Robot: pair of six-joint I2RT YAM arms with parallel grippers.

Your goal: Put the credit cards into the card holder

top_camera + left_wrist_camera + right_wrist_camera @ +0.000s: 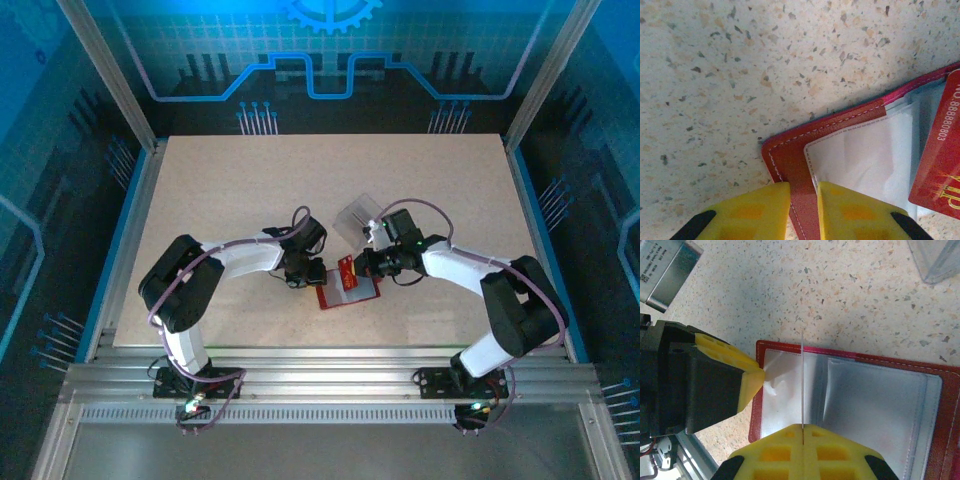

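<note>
Overhead, speckled tabletop (300, 180), card holder (352, 292), blue walls (330, 60).

wallet (790, 155): red, pale stitching, pale grey pockets
card (940, 160): red, gold lettering, pale digits
tabletop (740, 75): beige, dark speckles
fingers (750, 212): yellow

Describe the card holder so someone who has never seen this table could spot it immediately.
On the speckled table, look at the spot between the two arms' tips. The card holder lies open there, one edge under the left gripper. It is red with pale grey pockets, unlike the clear plastic box just beyond it.
</note>
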